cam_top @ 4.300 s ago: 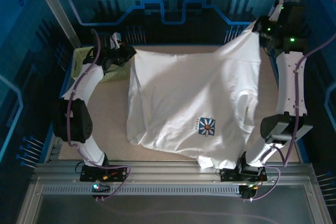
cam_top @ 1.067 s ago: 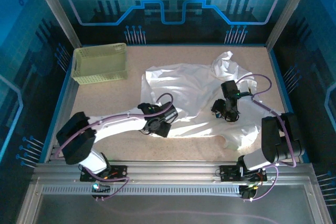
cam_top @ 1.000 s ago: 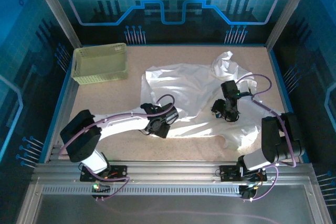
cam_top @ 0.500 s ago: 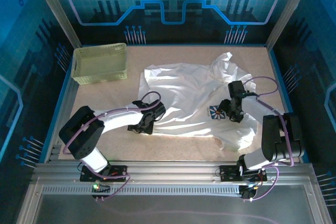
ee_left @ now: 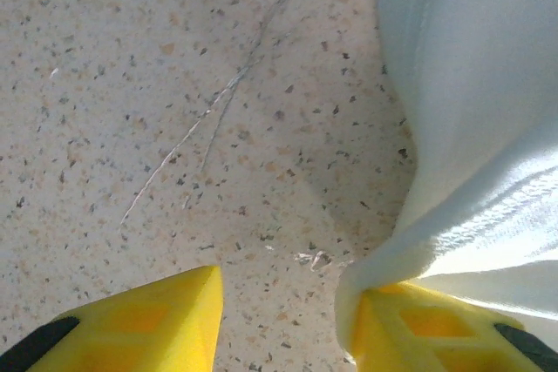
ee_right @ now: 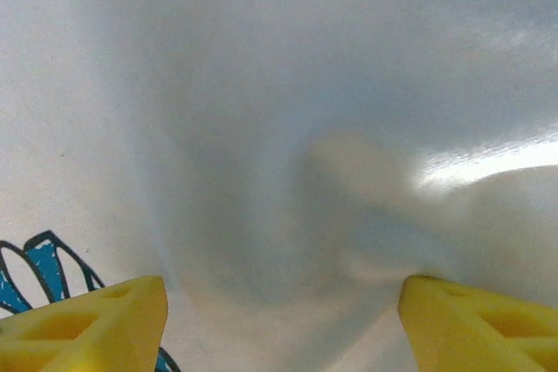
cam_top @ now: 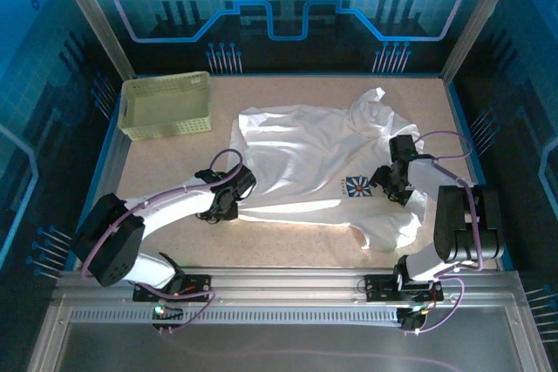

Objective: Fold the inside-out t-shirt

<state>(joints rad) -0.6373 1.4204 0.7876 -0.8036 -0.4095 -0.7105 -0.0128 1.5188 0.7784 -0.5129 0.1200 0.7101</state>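
The white short-sleeved cloth t-shirt is spread mid-worktop; the left gripper and right gripper are held apart at it.

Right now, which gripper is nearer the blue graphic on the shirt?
Right. The right gripper sits just beside the blue graphic; the left gripper is across the t-shirt at its left edge.

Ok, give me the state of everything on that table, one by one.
t-shirt: spread on the table, wrinkled, graphic up, bunched at its far right corner.
basket: upright at the far left, apart from the t-shirt.
left claw: open, t-shirt edge touching one finger.
right claw: open over the t-shirt, beside the graphic.
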